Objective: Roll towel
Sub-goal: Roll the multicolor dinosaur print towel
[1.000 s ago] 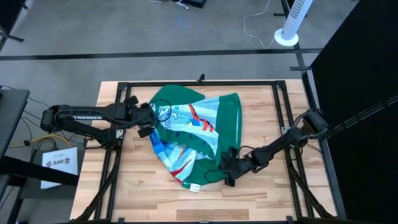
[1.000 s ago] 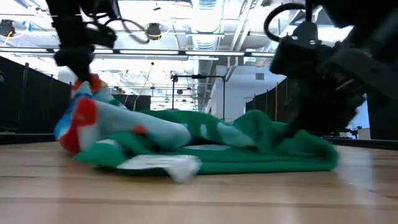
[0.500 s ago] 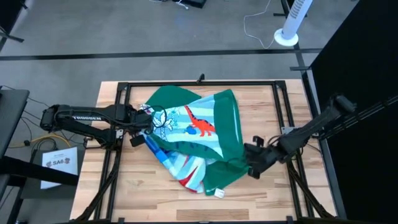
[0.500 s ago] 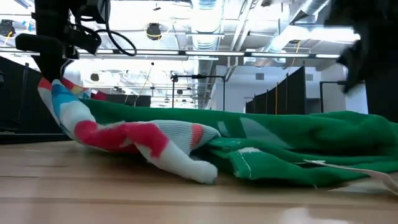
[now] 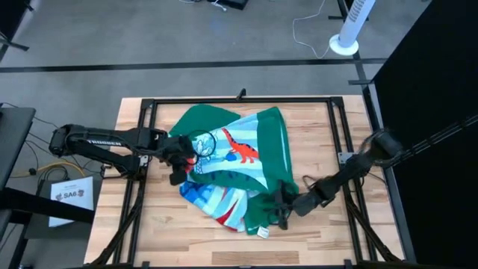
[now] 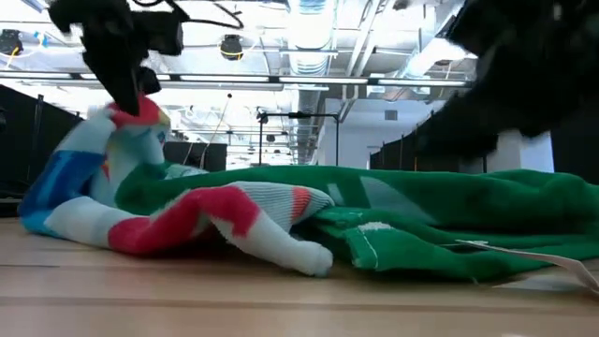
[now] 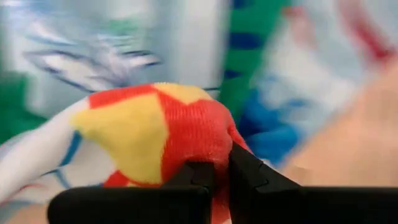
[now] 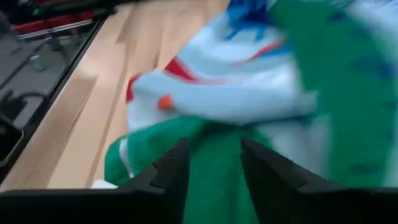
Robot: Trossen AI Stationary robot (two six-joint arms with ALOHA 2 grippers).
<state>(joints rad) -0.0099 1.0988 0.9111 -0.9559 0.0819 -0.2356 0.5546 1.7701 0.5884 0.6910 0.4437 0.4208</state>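
High view: towel (image 5: 246, 161) crumpled mid-table (image 5: 321, 127); left gripper (image 5: 181, 155) at its left edge, right gripper (image 5: 280, 207) at its near right corner.
Low view: towel heaped, left end lifted.
Left wrist: fingers (image 7: 199, 174) clamped on a red-yellow fold.
Right wrist: fingers (image 8: 171, 165) apart over green cloth.

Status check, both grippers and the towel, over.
Left gripper shut on towel fold, left side. Right gripper open at towel's green near-right edge. Towel bunched, unrolled. Nothing in the way.
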